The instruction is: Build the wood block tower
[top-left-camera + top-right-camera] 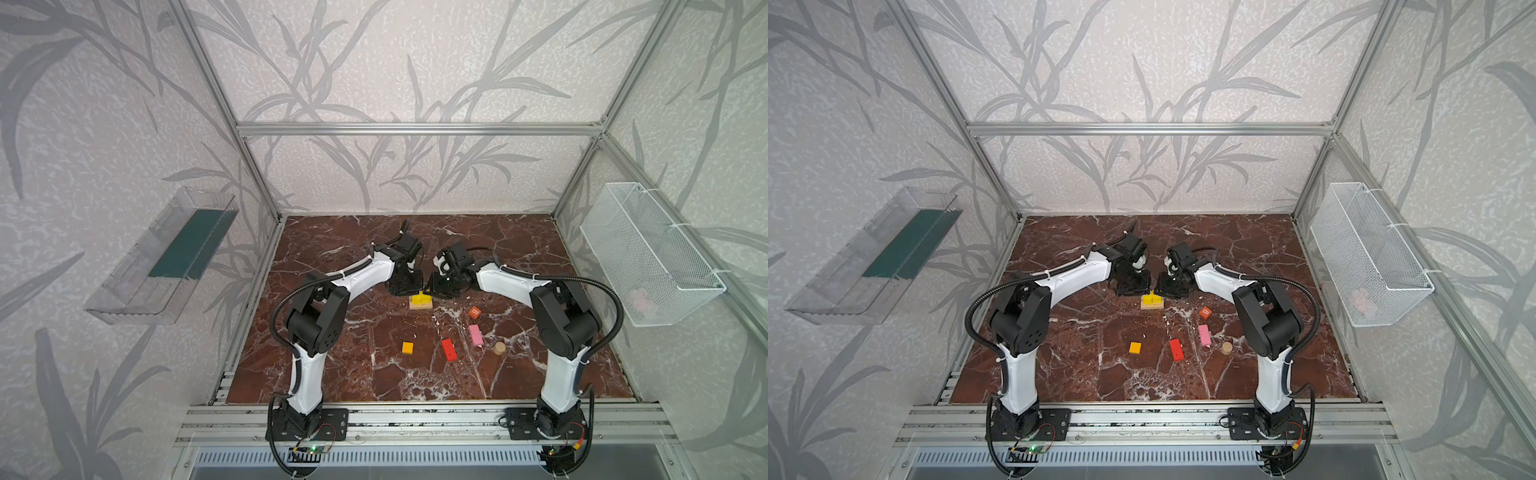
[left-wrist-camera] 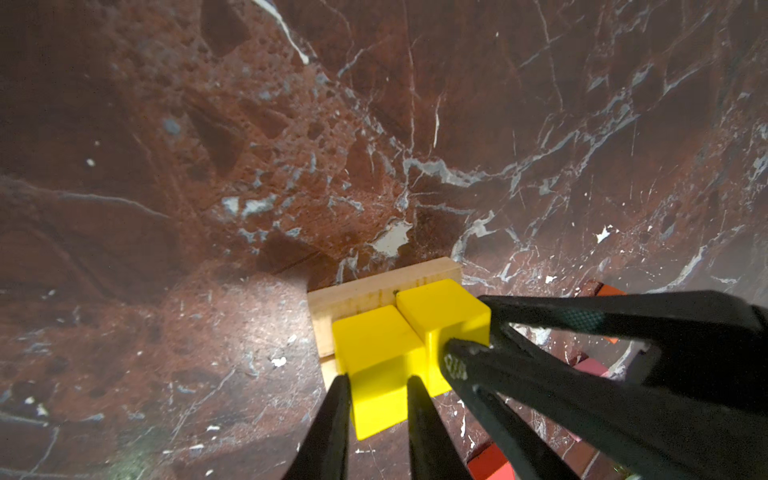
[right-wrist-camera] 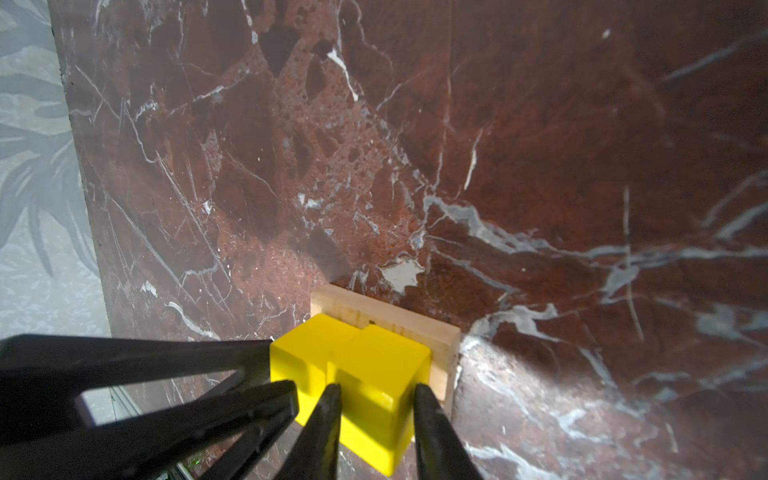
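Tower [image 1: 420, 301] barely begun, mid-bench [image 1: 374, 374]. Left end effector [image 2: 379, 379] was clamped on left yellow cube [image 2: 374, 340], right end effector [image 3: 377, 388] on right yellow cube [image 3: 380, 357]. Cubes touched, apparently seated on tan planks [image 2: 361, 291]. Loose nearer the arm bases, unstacked: orange cube [image 1: 407, 348], red brick [image 1: 449, 349], pink brick [image 1: 476, 335], orange-red cube [image 1: 474, 312], tan cylinder [image 1: 499, 348].

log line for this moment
stage: second layer on tan plank | left hand: gripping left yellow cube | right hand: gripping right yellow cube
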Robot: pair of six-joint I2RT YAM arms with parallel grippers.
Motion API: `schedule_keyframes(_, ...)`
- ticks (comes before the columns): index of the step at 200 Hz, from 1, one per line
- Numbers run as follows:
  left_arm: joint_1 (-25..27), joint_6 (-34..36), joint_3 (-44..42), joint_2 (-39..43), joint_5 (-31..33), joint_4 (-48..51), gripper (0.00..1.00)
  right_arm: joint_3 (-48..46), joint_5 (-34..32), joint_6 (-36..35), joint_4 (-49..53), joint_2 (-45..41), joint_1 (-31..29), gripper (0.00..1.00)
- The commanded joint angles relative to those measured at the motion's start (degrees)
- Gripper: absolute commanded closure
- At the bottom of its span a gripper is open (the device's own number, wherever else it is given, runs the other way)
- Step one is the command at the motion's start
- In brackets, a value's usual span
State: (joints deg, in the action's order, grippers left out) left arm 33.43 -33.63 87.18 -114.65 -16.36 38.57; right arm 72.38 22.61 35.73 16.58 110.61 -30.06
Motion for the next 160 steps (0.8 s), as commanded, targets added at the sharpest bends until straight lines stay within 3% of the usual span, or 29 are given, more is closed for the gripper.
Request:
schedule_keyframes(1,0.21,-0.08,1.37,-0.57,0.63,1.14,0.75,0.43,-0.19,0.21,1.06,0.23,-0.24,0.67)
schedule_keyframes(48,0.28,-0.30,1.44,-0.17,0.45,1.50,0.75,0.97,-0.86,0.05,1.86,-0.47,-0.21,0.66)
schedule_keyframes(107,0.23,-0.66,0.69,0.93,0.93,1.52,0.71,0.66,-1.34,0.22,1.99,-1.85,-0.19,0.55)
schedule_keyframes(160,0.19,-1.03,1.40,1.98,1.15,1.57,0.69,1.83,-2.43,0.05,3.33,-4.56,-0.06,0.51)
